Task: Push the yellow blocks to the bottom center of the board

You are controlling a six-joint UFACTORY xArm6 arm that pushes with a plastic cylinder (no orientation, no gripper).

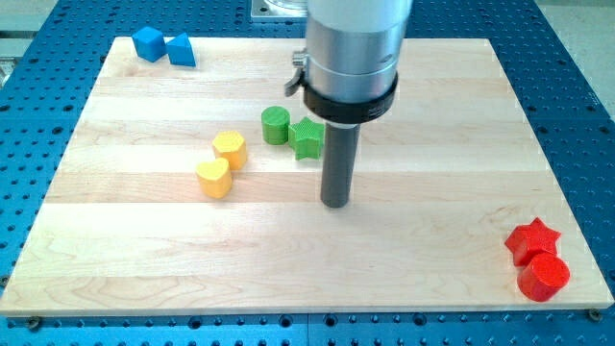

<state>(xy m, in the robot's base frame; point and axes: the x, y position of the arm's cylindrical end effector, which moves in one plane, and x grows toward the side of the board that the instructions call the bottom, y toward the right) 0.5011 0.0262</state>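
Two yellow blocks lie left of the board's middle: a yellow hexagon-like block and, touching it below-left, a yellow heart-shaped block. My tip rests on the wooden board near its centre, about a hundred pixels to the view's right of the yellow blocks and slightly lower, touching none of them. The rod rises to the large grey arm body, which hides part of the board's top middle.
A green cylinder and a green star sit just above-left of the rod. Two blue blocks lie at the top left corner. A red star and red cylinder lie at the bottom right.
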